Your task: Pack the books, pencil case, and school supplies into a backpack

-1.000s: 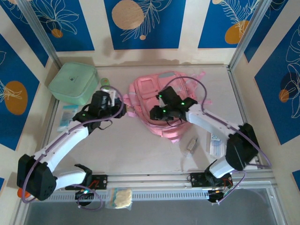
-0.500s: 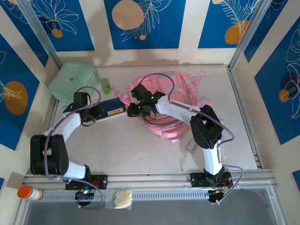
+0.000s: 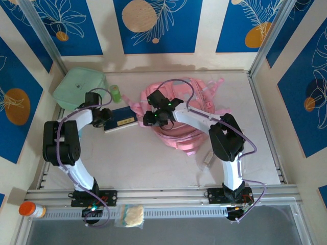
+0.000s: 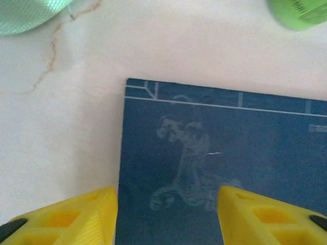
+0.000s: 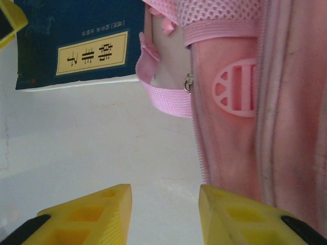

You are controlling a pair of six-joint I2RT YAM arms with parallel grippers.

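two tools spread apart, left tool (image 4: 167,206) over navy book (image 4: 230,132), right tool (image 5: 164,204) beside pink backpack (image 5: 286,102)

Navy book (image 3: 122,119) flat between left gripper (image 3: 106,118) and right gripper (image 3: 147,120), just beside the pink backpack (image 3: 176,138)

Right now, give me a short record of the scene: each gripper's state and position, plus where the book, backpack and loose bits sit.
left gripper: open, fingers either side of the navy book's left edge; contact unclear
right gripper: open, empty, over bare table beside the backpack
navy book: flat on the table, just left of the backpack in the top view, not yet packed
backpack: pink, lying on the table
green bottle: behind the book, beside the mint-green box
clear-grey piece: loose on the table, nearer than the backpack
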